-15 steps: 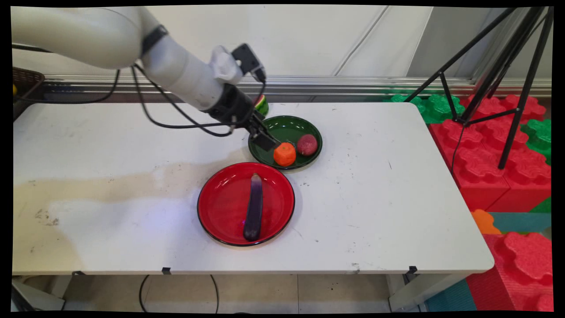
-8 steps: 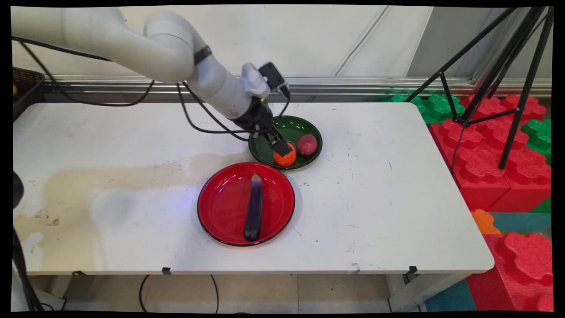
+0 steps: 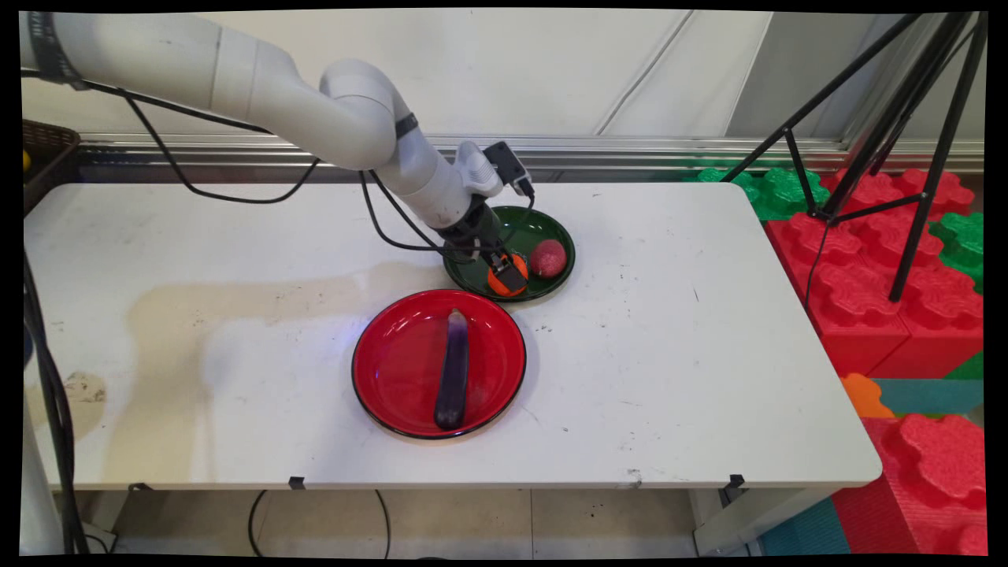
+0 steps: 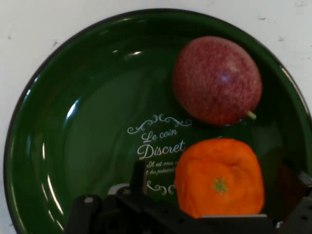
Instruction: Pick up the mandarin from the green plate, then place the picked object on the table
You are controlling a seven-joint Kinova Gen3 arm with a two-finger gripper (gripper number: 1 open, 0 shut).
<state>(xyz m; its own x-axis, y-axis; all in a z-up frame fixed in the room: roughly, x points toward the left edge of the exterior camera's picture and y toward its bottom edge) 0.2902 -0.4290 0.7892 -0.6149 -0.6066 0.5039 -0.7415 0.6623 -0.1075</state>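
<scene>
An orange [image 3: 501, 285] lies in the dark green plate [image 3: 551, 228], at its near edge, beside a round speckled red fruit [image 3: 548, 257]. My gripper [image 3: 508, 276] is lowered into the plate and stands open around the orange. In the hand view the orange [image 4: 219, 178] sits between the two fingers with a gap on each side; the left finger [image 4: 139, 178] is over the plate's lettering. The red fruit [image 4: 217, 80] lies just beyond the orange on the green plate [image 4: 87, 122]. Nothing is held.
A red plate [image 3: 378, 378] holding a purple eggplant [image 3: 453, 370] lies just in front of the green plate. A black tripod [image 3: 906, 157] and red and green foam blocks [image 3: 866, 260] stand off the table's right end. A dark basket [image 3: 47, 150] sits at the far left.
The arm has swung right and down, bringing the gripper from the green plate's left rim onto the orange, with its fingers now on either side of it. The fruits have not moved.
</scene>
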